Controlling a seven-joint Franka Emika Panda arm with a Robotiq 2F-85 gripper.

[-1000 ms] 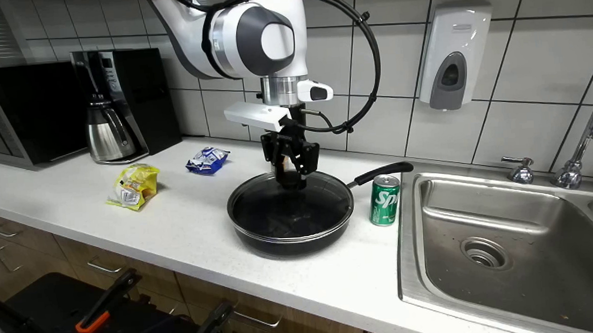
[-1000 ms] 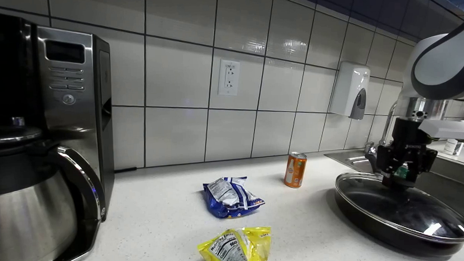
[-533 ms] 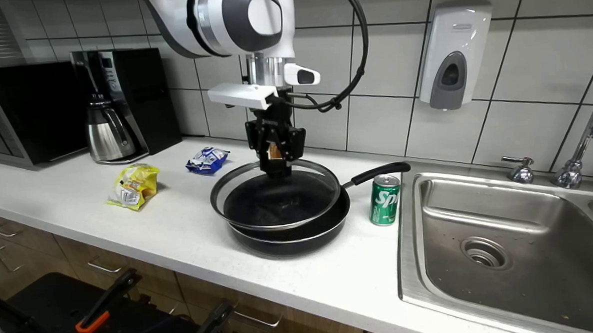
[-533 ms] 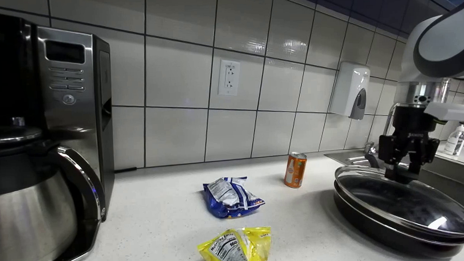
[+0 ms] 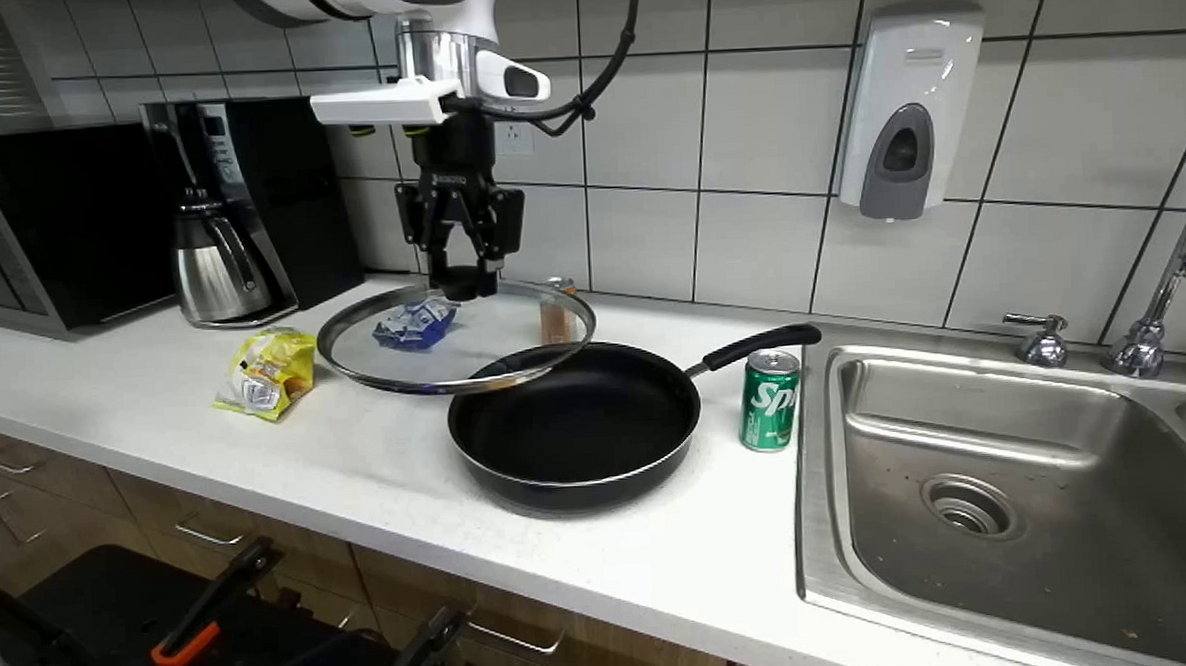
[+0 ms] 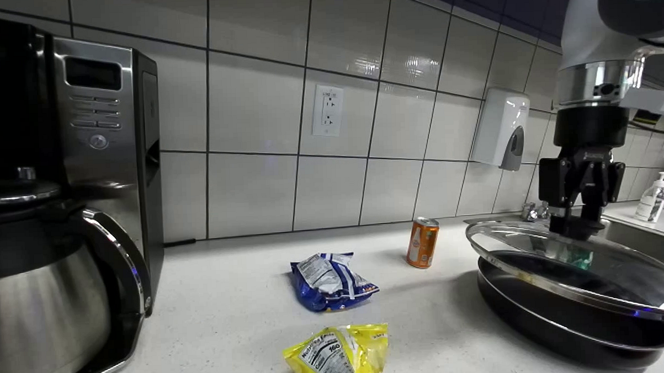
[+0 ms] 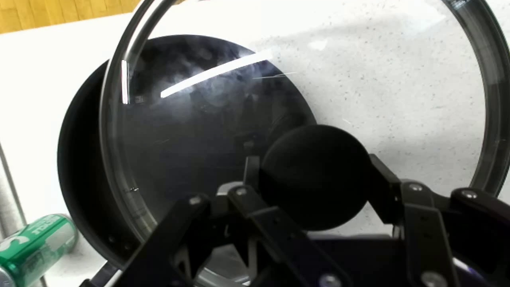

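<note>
My gripper (image 5: 463, 269) is shut on the round black knob (image 7: 314, 175) of a glass lid (image 5: 493, 337). The fingers press the knob from both sides in the wrist view. The lid has a metal rim and hangs in the air, slightly tilted, to the upper left of the black frying pan (image 5: 587, 423) in an exterior view. Part of the lid still overlaps the pan's edge in all views. The pan stands uncovered on the counter, its inside dark. The gripper (image 6: 576, 225) and lid (image 6: 589, 271) also show above the pan in an exterior view.
A green can (image 5: 769, 405) stands by the pan handle (image 5: 764, 346), beside the sink (image 5: 822, 523). A blue snack bag (image 6: 330, 283), a yellow snack bag (image 6: 340, 354) and an orange can (image 6: 422, 243) are on the counter. A coffee maker (image 5: 257, 198) and microwave (image 5: 58, 226) stand further along.
The lid lay on the pan one second ago. My gripper has lifted it by the knob and carried it up and away from the sink, toward the snack bags, uncovering most of the pan.
</note>
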